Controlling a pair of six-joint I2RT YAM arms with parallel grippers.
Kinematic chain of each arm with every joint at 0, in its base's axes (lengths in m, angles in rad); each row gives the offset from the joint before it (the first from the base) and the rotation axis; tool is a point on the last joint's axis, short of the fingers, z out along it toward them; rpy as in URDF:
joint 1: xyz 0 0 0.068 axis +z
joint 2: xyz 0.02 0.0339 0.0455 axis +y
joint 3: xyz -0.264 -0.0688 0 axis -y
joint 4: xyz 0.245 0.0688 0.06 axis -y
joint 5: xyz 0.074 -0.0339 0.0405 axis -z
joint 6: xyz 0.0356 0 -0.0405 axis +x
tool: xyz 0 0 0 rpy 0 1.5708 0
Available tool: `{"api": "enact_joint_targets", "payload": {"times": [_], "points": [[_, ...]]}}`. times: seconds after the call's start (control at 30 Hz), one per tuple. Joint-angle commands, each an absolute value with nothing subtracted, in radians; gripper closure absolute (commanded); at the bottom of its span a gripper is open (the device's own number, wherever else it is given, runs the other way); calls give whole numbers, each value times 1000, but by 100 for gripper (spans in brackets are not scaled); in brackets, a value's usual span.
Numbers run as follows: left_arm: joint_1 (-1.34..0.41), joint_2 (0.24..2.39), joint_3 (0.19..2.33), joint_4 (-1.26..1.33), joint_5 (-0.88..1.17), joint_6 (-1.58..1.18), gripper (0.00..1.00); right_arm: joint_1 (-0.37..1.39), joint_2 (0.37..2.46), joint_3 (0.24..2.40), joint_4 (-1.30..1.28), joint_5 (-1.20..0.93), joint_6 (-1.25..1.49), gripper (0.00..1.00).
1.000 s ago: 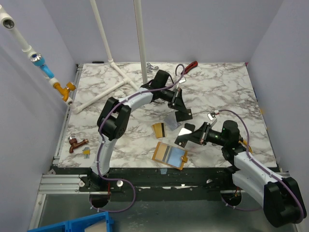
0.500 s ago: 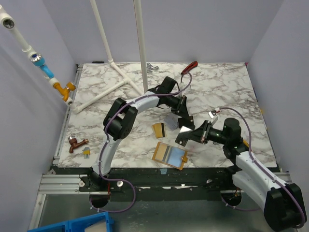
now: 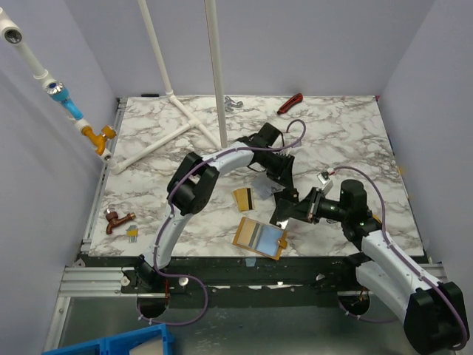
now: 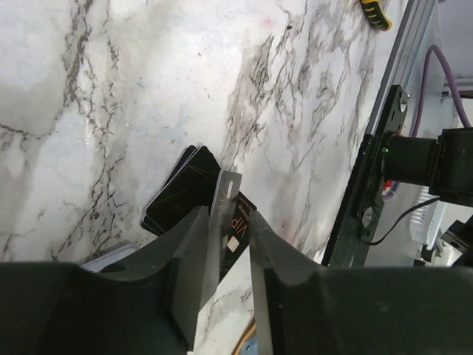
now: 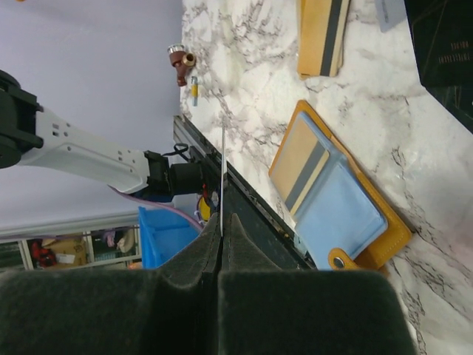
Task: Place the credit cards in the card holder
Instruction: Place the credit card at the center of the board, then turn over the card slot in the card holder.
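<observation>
White marble-patterned desk [image 3: 170,151], grey veins, boxed in by plain lilac walls; white pipe frame [image 3: 166,89] rises from the far left, a red-handled tool [image 3: 292,103] lies at the far edge, a small copper tap fitting [image 3: 117,218] near the left edge. Card holder [image 3: 259,237] lies open near the front edge, tan outside, pale blue pocket inside, a gold-tan striped card in its left half. Second gold-tan card [image 3: 244,198] with dark stripe flat on the desk just behind the holder. Left gripper [image 3: 283,191] and right gripper [image 3: 284,211] meet close together above the desk, right of that card. Left wrist view: jaws pinching a thin pale card [image 4: 224,200] edge-on, with black cards [image 4: 194,192] lying on the marble beneath, one lettered "VIP" — the overhead view partly hides these. Right wrist view: jaws pressed together on a thin card [image 5: 222,170] seen edge-on; the open holder [image 5: 336,203] and loose gold card [image 5: 323,33] show clearly below.
</observation>
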State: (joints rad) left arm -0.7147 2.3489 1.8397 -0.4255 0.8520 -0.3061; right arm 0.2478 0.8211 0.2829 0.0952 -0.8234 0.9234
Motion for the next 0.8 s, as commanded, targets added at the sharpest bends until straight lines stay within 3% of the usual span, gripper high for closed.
{"api": "enact_joint_targets", "payload": {"times": [0.0, 0.27, 0.43, 0.77], "points": [[-712, 2350, 1906, -515, 805, -237, 67, 250, 826, 272, -18, -807, 877, 99], [-702, 2169, 1866, -735, 790, -59, 56, 253, 809, 280, -296, -770, 781, 99], [-683, 1964, 1646, -773, 730, 55, 50, 261, 784, 297, -464, -755, 736, 99], [-662, 1796, 1483, -873, 594, 171, 44, 287, 735, 279, -558, -755, 741, 99]]}}
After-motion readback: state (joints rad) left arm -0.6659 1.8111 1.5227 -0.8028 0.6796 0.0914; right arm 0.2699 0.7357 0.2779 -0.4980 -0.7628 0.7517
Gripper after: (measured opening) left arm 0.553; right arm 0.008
